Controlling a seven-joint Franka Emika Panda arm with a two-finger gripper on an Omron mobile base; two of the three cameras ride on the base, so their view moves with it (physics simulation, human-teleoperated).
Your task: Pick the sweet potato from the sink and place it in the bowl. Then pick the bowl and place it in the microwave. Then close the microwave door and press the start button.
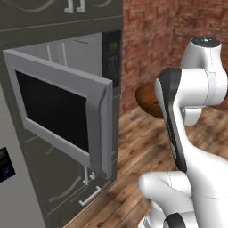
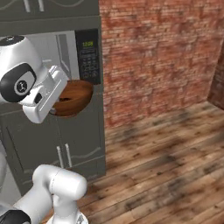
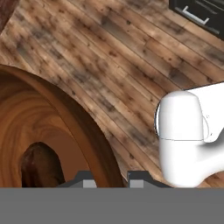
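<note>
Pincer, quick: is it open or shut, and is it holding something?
Pincer: shut on the rim of the bowl, which it holds up in the air with the sweet potato inside.

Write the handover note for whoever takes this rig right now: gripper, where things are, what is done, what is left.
Gripper: shut on the rim of the bowl, carried in the air beside the microwave.
Sweet potato: lying inside the bowl.
Microwave door: swung wide open.
Done: sweet potato placed in the bowl, bowl picked up.
Left: set the bowl inside the microwave, release it, close the door, press the start button on the keypad.
</note>
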